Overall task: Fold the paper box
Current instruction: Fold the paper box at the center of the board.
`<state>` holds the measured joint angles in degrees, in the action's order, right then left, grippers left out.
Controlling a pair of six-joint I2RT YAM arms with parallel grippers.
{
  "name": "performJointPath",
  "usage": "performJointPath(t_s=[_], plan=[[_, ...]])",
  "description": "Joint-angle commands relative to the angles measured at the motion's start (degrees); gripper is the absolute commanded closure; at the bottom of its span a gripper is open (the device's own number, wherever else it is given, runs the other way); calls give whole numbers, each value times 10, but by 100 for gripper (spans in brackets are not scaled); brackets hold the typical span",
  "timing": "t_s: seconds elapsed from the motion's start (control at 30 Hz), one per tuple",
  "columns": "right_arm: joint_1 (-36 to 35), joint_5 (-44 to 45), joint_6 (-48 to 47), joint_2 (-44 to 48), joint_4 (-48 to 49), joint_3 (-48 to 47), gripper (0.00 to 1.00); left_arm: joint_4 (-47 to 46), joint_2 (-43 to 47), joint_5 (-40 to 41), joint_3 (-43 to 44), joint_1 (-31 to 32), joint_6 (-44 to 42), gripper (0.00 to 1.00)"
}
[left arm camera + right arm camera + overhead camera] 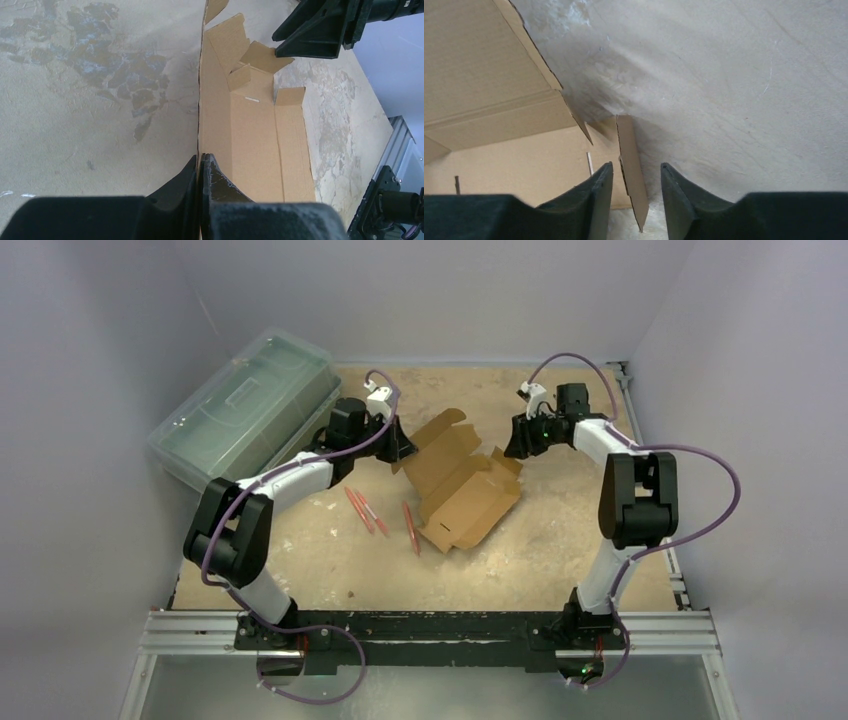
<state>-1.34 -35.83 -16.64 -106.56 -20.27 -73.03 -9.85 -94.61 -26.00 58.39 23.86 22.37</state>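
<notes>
Two arms meet over one plain brown cardboard die-cut paper box (470, 495), which lies about mid-table on the worn sandy tabletop (560, 540), between the grippers and nearer the far side than the bases. Box is part-folded, open side up, w/ panels and tabs raised at angles. Its long axis and creases run diagonally in the overhead view, near-left to far-right, so one end points toward the right arm's wrist and the other toward the near-left. Left gripper (200, 159) is at the box's left edge, fingers (216, 176) pinched tight together on the thin edge of a side panel; that edge runs straight away from the wrist cam. Right gripper (636, 169) sits at the far-right end, fingers (599, 186) apart, w/ a narrow flap (630, 150) standing between them; a gap shows on each side, no contact visible. Thin red sticks (362, 510) lie on the table just left of the box. A large translucent green plastic case (245, 410) rests at the far-left, well apart from the box.
</notes>
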Motion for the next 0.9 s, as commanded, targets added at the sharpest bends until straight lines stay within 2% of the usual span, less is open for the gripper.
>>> performJointPath(t_s=[0.0,0.07,0.17,0.4,0.57,0.87], plan=[[-1,29,-23,8,-12,13,65,-26,12,-21,26,-4,-17,100],[-1,24,-15,13,-3,17,81,-25,13,-27,32,-4,-17,100],[-1,0,-3,28,13,22,99,-27,18,-36,42,-4,-19,100],[-1,-12,76,122,139,67,100,-39,26,-78,70,-2,-22,100],[-1,-29,118,172,248,121,100,-58,20,-108,90,0,6,100],[1,-51,102,204,366,222,100,-158,30,-133,72,3,108,100]])
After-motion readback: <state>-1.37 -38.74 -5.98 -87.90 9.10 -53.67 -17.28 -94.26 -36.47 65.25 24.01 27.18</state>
